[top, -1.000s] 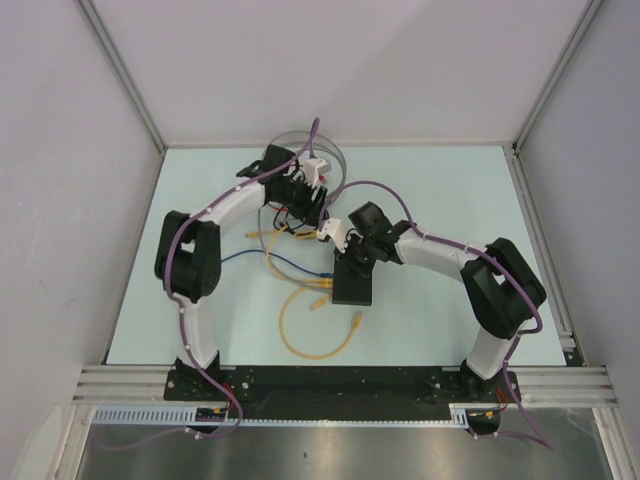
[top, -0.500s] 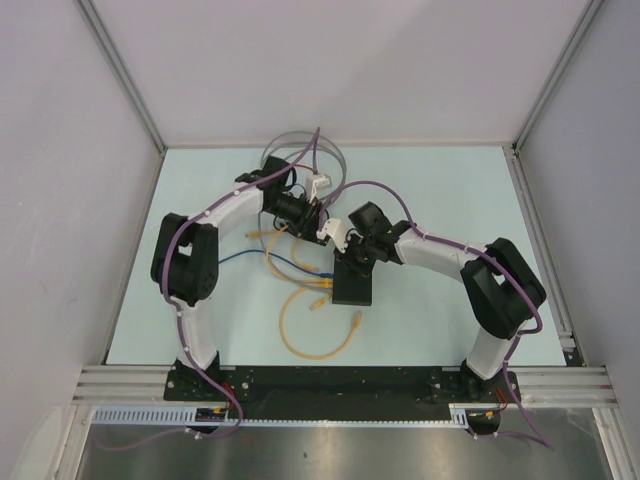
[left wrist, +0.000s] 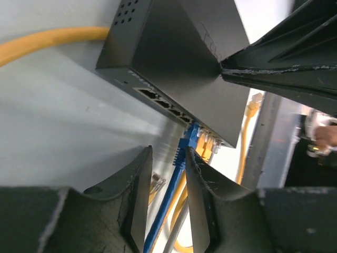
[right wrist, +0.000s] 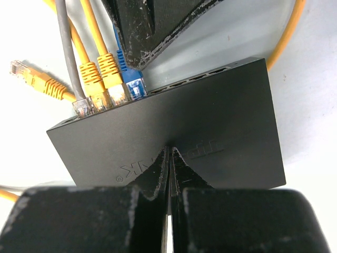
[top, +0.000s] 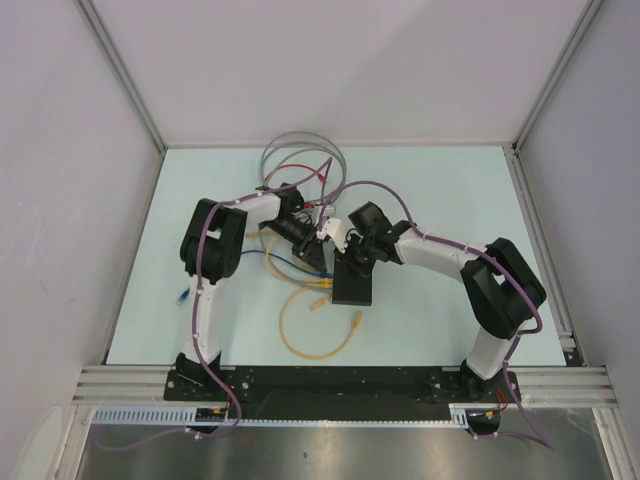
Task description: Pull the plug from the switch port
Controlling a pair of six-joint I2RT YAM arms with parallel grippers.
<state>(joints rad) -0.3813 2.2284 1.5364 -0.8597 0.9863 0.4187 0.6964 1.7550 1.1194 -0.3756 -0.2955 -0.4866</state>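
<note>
Two fingers (left wrist: pixel 136 195) of left gripper (left wrist: pixel 166 154) are parted narrowly astride blue plug (left wrist: pixel 188 139), socketed at switch (left wrist: pixel 174 58) 9 o'clock; right gripper (right wrist: pixel 169 153) is closed empty, pressed onto switch top.

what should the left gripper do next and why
Probably close the left gripper on the blue plug. Its fingers are open with the blue cable running between them, tips close to the plug in the switch. The shut right gripper appears to press down on the switch, which should hold it.

The blue cable (left wrist: pixel 164 211) runs off to the left.
</note>
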